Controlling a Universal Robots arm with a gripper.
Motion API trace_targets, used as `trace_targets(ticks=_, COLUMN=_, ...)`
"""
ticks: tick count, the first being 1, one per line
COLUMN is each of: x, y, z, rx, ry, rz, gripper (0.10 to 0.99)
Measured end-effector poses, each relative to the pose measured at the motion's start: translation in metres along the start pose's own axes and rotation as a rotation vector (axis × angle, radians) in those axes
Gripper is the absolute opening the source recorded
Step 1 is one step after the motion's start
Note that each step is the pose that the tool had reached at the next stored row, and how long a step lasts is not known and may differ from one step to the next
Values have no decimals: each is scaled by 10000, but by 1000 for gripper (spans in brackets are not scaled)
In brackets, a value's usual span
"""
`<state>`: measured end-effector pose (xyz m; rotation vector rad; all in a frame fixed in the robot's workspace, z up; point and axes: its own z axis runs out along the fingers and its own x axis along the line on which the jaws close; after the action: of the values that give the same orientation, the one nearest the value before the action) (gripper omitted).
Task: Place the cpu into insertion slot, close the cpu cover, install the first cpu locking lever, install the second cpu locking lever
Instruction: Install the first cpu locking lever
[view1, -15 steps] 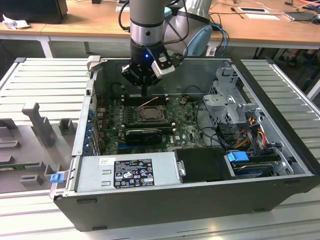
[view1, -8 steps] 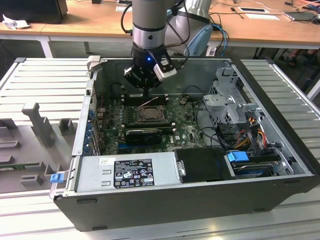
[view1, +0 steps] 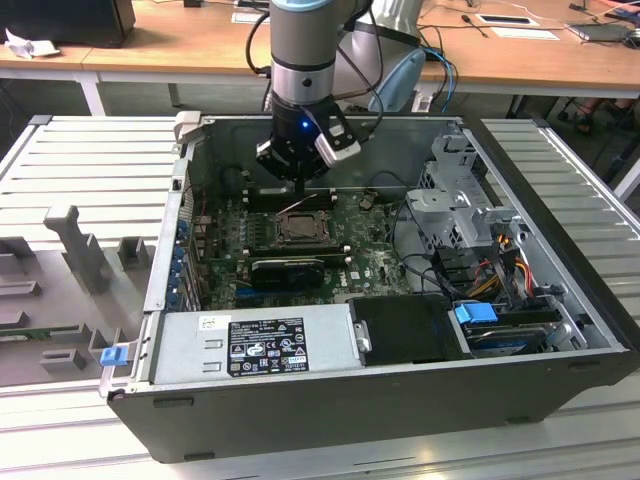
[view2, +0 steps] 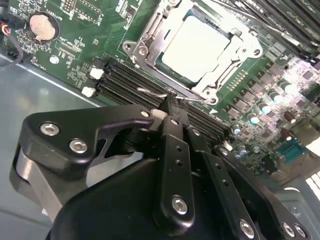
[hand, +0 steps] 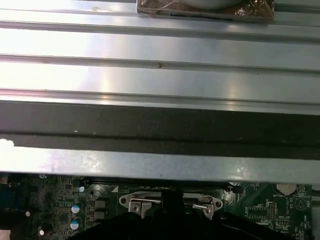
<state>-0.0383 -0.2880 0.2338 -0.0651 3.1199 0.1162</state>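
At the socket's edge, closed fingertips meet a locking lever

Between the memory slots (view2: 117, 82) and the socket frame, the gripper (view2: 171, 107) has its fingertips (view2: 173, 114) drawn together into one narrow point that touches the thin wire locking lever (view2: 150, 92); whether the wire is pinched or only pushed I cannot tell. Just beyond it the cpu (view2: 200, 45) lies flat in the insertion slot (view1: 282, 228), with the cpu cover (view2: 149, 50) shut down around its silver top, so the work stands at the levers. Doing this well probably means pressing low on the wire, keeping the point off the cover and the motherboard (view2: 75, 45), and swinging the lever sideways under its hook rather than straight down. A slip would land on the memory slots.
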Motion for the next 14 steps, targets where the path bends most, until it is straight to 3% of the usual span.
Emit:
trace_targets(ticks=3, x=-37, y=25, z=53, rx=-1, ry=1, rz=0, gripper=106)
trace_targets(ticks=14, x=-90, y=57, z=105, rx=0, ry=-2, rz=39, gripper=106)
